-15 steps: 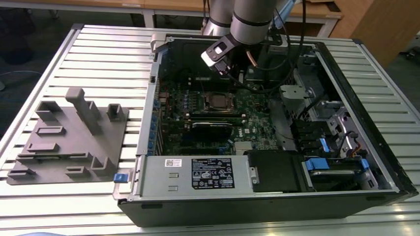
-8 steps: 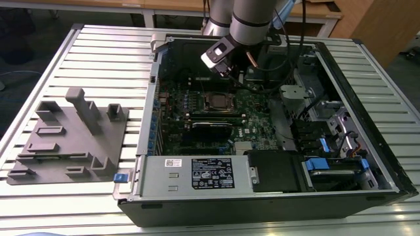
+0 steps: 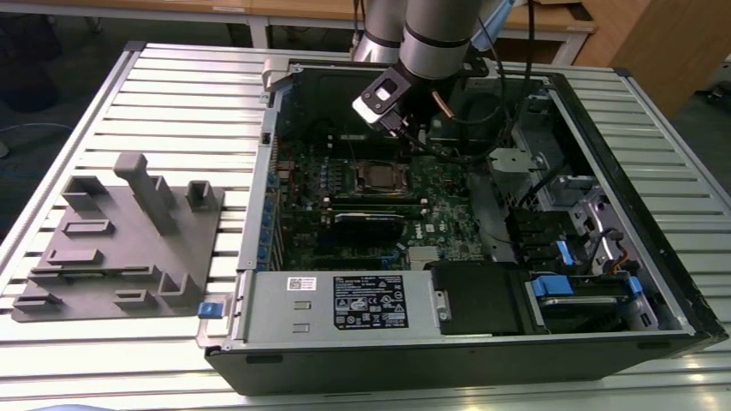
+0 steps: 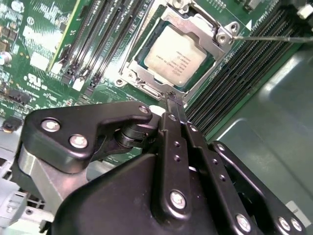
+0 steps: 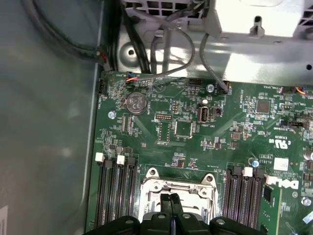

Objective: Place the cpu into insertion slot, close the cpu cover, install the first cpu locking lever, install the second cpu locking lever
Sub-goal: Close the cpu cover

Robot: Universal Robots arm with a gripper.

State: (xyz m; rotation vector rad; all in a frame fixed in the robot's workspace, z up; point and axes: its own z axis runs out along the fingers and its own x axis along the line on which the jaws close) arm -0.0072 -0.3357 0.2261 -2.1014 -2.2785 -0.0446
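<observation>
Hovering low over the motherboard with the fingers pressing together, gripping nothing, tips just beside the edge of the socket. Facing the cpu sitting flat in the socket, the cpu cover lying down around it, a thin metal rod reaching from one socket corner over the memory slots. Working inside an open computer case resting on the table.

A grey moulded plastic fixture is lying on the slatted pale metal table, beside the open black computer case, toward the exterior view's left.
</observation>
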